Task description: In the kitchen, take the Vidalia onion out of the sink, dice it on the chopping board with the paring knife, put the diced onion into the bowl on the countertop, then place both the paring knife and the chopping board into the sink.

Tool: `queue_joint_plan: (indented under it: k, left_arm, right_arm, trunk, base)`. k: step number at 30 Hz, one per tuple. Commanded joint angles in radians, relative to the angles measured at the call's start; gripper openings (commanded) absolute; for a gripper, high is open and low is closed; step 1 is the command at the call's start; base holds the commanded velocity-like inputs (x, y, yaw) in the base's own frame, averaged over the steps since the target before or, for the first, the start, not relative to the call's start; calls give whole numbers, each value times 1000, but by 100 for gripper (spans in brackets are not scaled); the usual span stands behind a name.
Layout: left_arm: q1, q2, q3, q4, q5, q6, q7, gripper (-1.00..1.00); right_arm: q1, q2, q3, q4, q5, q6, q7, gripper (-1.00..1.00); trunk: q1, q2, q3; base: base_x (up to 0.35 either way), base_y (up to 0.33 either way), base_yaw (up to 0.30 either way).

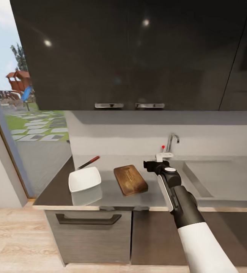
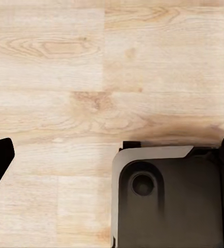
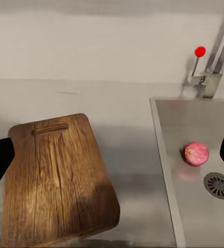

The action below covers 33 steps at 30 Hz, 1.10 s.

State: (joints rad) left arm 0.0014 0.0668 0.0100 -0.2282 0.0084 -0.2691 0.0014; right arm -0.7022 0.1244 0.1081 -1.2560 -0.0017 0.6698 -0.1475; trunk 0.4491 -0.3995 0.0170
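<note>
The small pinkish-red Vidalia onion (image 3: 196, 153) lies in the steel sink (image 3: 194, 116) beside the round drain (image 3: 219, 185). On the grey countertop (image 1: 108, 189) the brown chopping board (image 1: 130, 179) (image 3: 55, 181) rests just left of the sink (image 1: 214, 178). The white bowl (image 1: 84, 179) stands left of the board, and the red-handled paring knife (image 1: 88, 162) lies behind the bowl. My right gripper (image 1: 149, 166) (image 3: 112, 160) hovers open over the counter between board and sink, holding nothing. Pointing down at the wooden floor, my left gripper (image 2: 112, 170) is open and empty.
A chrome faucet (image 1: 171, 142) (image 3: 215, 57) with a red knob (image 3: 200, 51) rises behind the sink. Dark wall cabinets (image 1: 131, 57) hang low above the counter. A glass door (image 1: 24, 125) lies to the left. A dark part of the robot's base (image 2: 169, 201) sits below the left gripper.
</note>
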Motion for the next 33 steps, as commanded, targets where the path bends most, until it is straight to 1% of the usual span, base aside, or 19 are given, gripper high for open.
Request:
queue_joint_plan:
  k: [1, 8, 11, 14, 22, 27, 33]
  left_arm:
    - [0, 0, 1, 0, 1, -2, 0, 100]
    - [0, 5, 1, 1, 1, -2, 0, 100]
    - [0, 5, 1, 1, 1, -2, 0, 100]
    - [0, 4, 1, 1, 1, -2, 0, 100]
    - [0, 4, 1, 1, 1, -2, 0, 100]
    - [0, 4, 1, 1, 1, -4, 0, 100]
    - [0, 4, 1, 2, 1, -4, -1, 100]
  right_arm:
    - [0, 0, 2, 0, -1, 5, -5, 100]
    - [1, 1, 2, 14, 2, 4, -7, 100]
    - [1, 0, 1, 22, 3, 4, -7, 100]
    - [1, 0, 1, 27, 3, 4, -7, 100]
    - [1, 1, 1, 29, 3, 4, -7, 100]
    - [1, 1, 1, 47, 4, 3, -7, 100]
    - [1, -1, 1, 98, 5, -1, -6, 100]
  trunk:
    - [1, 0, 0]
    - [1, 0, 0]
    - [1, 0, 0]
    - [1, 0, 0]
    - [1, 0, 0]
    - [1, 0, 0]
    - [1, 0, 0]
  base:
    - [318, 0, 0]
    - [318, 0, 5]
    - [318, 0, 149]
    - [297, -48, 243]
    - [196, -159, 279]
    - [50, -48, 282]
    - [5, -5, 283]
